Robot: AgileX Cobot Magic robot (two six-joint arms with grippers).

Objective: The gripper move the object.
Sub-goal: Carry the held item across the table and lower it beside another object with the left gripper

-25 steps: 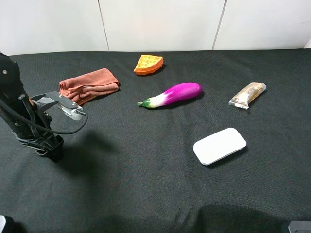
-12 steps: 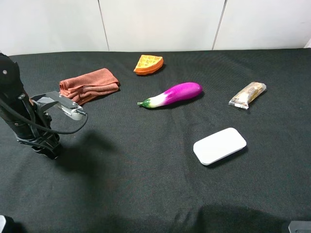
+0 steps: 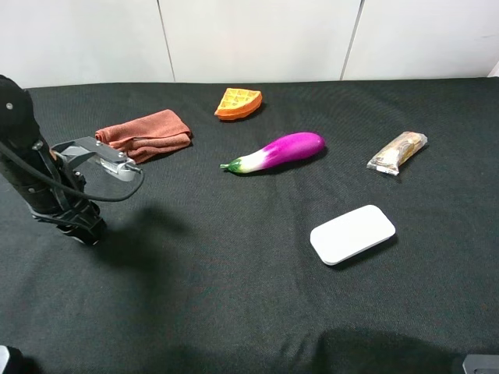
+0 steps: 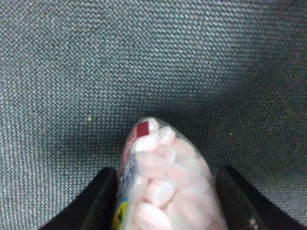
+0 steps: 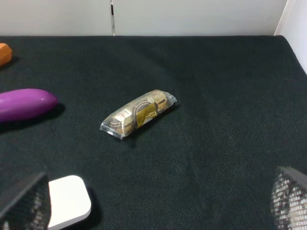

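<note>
**1. Pincer state.** The left pincer [image 4: 165, 206] is closed onto the shaker jar [image 4: 165, 172]. One dark finger [image 4: 98, 203] bears on each flank of the clear body, and no gap shows on either side. The right pincer [image 5: 158, 191] stands wide, with nothing between its mesh-faced fingers [image 5: 24, 203].

**2. Location of the task's thing.** The jar sits inside the left pincer, near the left edge of the worktop [image 3: 234, 304] and in front of the rust-coloured towel [image 3: 144, 134]. In the exterior high view the left arm [image 3: 39, 179] hides it completely. Only the left wrist view shows it, with pale pink pieces packed against the wall and a strip of printed label along one side.

**3. Governing relation.** The jar's long axis runs along the reach of the fingers. Its free end points away from the wrist toward the black cloth. A shadow rings that end, and it cannot be told whether the end touches the cloth or hangs just clear. The left arm is the working arm. The right pincer is well apart, looking over the snack packet [image 5: 138, 113].

**4. Assessment.**
- The grasp appears made, and the carry is the step in hand.
- Raise the jar straight up before any sideways travel so that the free end does not drag on the cloth.
- The smooth round body may pivot between the fingers.
- The toy eggplant [image 3: 274, 152], waffle piece [image 3: 238, 102] and white flat box [image 3: 352, 234] lie to the right, well clear of the jar.
</note>
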